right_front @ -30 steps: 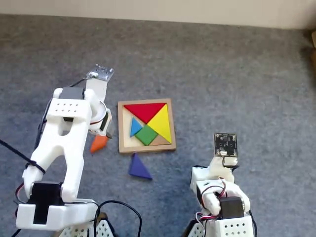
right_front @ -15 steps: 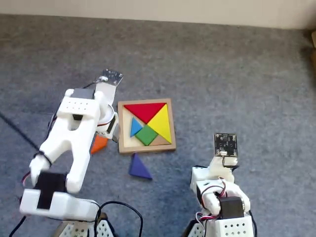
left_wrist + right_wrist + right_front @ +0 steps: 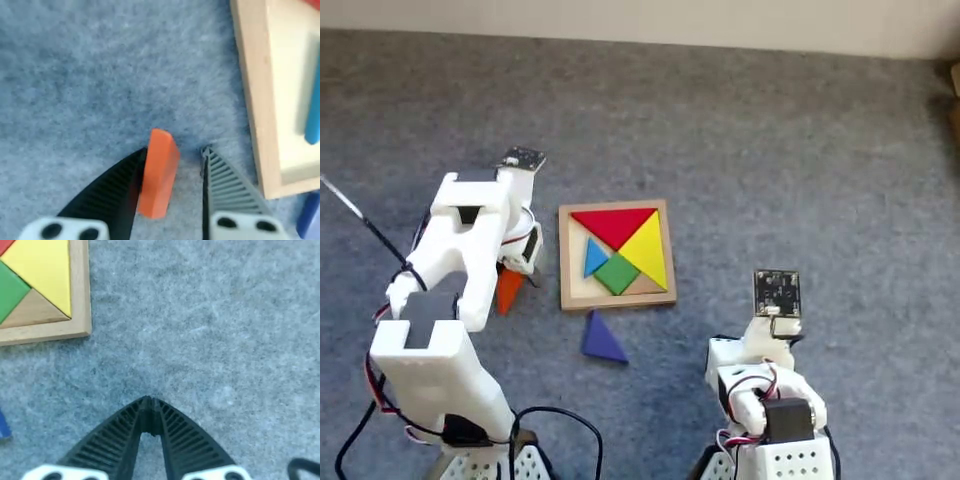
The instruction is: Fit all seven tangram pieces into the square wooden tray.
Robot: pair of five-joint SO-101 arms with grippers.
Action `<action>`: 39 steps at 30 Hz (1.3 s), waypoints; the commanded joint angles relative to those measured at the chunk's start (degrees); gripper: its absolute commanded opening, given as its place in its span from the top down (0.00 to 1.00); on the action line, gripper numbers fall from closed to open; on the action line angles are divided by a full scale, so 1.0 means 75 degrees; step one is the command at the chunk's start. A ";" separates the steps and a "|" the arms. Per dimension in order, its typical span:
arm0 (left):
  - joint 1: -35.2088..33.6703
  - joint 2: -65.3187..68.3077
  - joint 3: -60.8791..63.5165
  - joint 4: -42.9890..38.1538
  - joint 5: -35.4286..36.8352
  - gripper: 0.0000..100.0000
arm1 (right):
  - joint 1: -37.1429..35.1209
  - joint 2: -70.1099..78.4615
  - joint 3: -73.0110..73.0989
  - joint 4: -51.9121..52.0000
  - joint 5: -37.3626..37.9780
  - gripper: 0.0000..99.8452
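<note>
The square wooden tray [image 3: 563, 262] lies mid-table holding a red triangle [image 3: 615, 225], a yellow triangle [image 3: 648, 255], a green square [image 3: 617, 272] and a small blue triangle [image 3: 593, 258]. Just left of it an orange piece [image 3: 508, 290] rests on the carpet. My left gripper [image 3: 174, 151] is open around this orange piece [image 3: 159, 180]: one finger touches it, the other stands a little apart, near the tray's rim [image 3: 250, 90]. A dark blue triangle [image 3: 602, 338] lies below the tray. My right gripper [image 3: 150, 412] is shut and empty over bare carpet, short of the tray's corner [image 3: 80, 290].
Grey carpet covers the whole table. The right arm [image 3: 765, 395] sits folded at the front right, with open carpet between it and the tray. A strip of pale wall runs along the far edge.
The left arm has swung its upper part toward the back while its gripper stayed by the tray's left side. The orange piece has shifted slightly left and turned more upright.
</note>
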 commanded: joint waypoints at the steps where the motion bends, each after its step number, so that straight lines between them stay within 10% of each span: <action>1: -0.0334 0.0041 -0.0252 0.0164 0.0047 0.83 | 0.0158 -0.0088 0.1108 0.0064 -0.0070 0.99; 39: -0.0639 -0.0006 -0.2127 0.2168 0.0422 0.84 | 0.0158 -0.0088 0.1108 0.0064 -0.0070 0.99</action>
